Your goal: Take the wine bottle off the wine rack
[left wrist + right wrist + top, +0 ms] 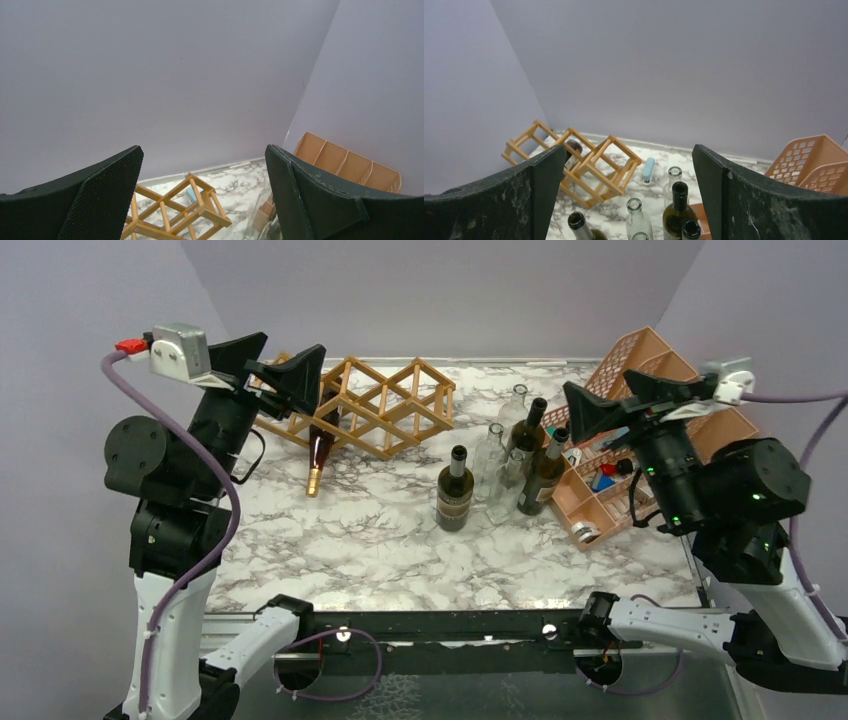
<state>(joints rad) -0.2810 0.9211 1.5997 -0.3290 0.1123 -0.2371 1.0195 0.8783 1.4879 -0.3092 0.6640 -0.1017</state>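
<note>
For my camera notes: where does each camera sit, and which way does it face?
Top external: above and behind the robot, looking down at the table; left gripper and right gripper show.
Left wrist: on the left arm, facing the back wall; its fingers show.
Right wrist: on the right arm, facing the back wall; its fingers show.
All three views show the wine rack.

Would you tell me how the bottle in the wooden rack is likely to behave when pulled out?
The wine bottle looks like smooth glass, probably slippery and breakable. Lying sideways in the wine rack, it would likely roll once free. The open-frame rack may drag along.
</note>
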